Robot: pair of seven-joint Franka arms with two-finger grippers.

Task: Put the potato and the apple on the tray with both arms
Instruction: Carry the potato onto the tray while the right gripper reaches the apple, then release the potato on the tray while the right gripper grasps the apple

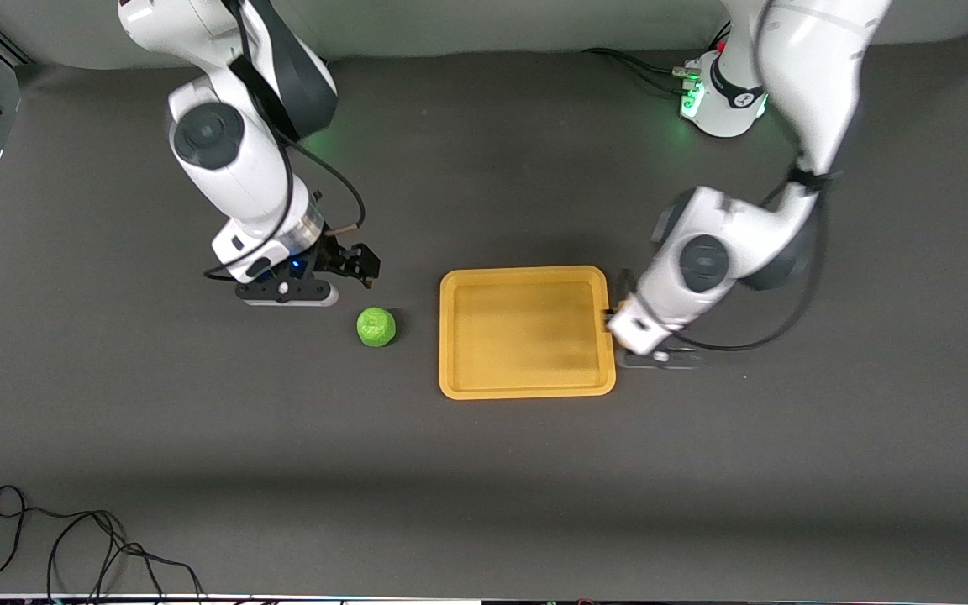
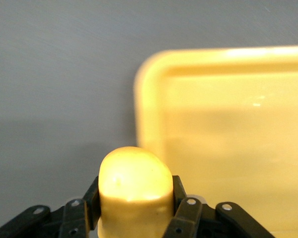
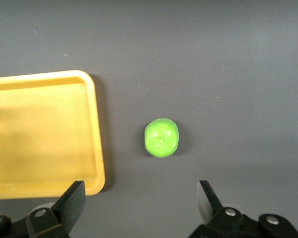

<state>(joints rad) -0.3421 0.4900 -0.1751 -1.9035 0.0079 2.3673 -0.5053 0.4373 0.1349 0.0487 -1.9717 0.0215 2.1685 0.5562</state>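
Observation:
The yellow-orange tray [image 1: 526, 332] lies flat in the middle of the table with nothing on it. The green apple [image 1: 376, 327] sits on the table beside the tray, toward the right arm's end. My right gripper [image 1: 356, 262] hangs open and empty high above the table beside the apple; its wrist view shows the apple [image 3: 162, 138] ahead of the open gripper [image 3: 140, 198] and the tray [image 3: 97, 134]. My left gripper [image 1: 614, 321] is at the tray's edge toward the left arm's end. In its wrist view the gripper [image 2: 136, 201] is shut on the potato [image 2: 134, 173], beside the tray [image 2: 228, 129]. The potato is hidden in the front view.
A loose black cable [image 1: 72, 546] lies near the table's front edge at the right arm's end. The left arm's green-lit base [image 1: 723, 101] with its cables stands at the back. The dark mat [image 1: 484, 470] covers the table.

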